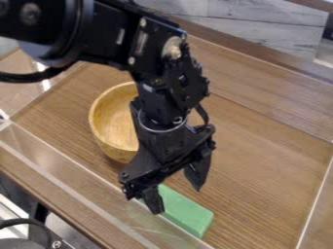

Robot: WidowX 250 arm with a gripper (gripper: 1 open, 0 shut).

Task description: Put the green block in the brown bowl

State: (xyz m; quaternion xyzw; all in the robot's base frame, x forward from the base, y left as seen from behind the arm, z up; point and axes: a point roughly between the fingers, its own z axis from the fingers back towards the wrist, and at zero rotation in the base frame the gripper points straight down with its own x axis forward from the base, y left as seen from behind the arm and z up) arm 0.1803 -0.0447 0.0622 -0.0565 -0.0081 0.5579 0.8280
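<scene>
The black robot arm [156, 73] reaches in from the ten o'clock corner of the view and bends down over the wood-grain tabletop [267, 156], its wrist pointing straight down. The fingers [174, 187] are spread wide and hold nothing; one dark fingertip [152, 200] sits at about seven o'clock of the wrist and the other at about four o'clock. The green block [189, 214] lies flat on the tabletop near the six o'clock edge of the view, its long side running from ten o'clock to four o'clock. The fingertip toward seven o'clock overlaps the block's ten o'clock end in the picture; whether it touches the block cannot be told from this angle. The other fingertip hangs just above and beyond the block's far long edge. The brown bowl [111, 117] stands upright on the tabletop at about ten o'clock of the block, near it but apart, and the arm hides its three o'clock side. Its hollow shows only bare wood. A clear plastic wall [53, 170] runs along the tabletop's near edge at about eight o'clock.
</scene>
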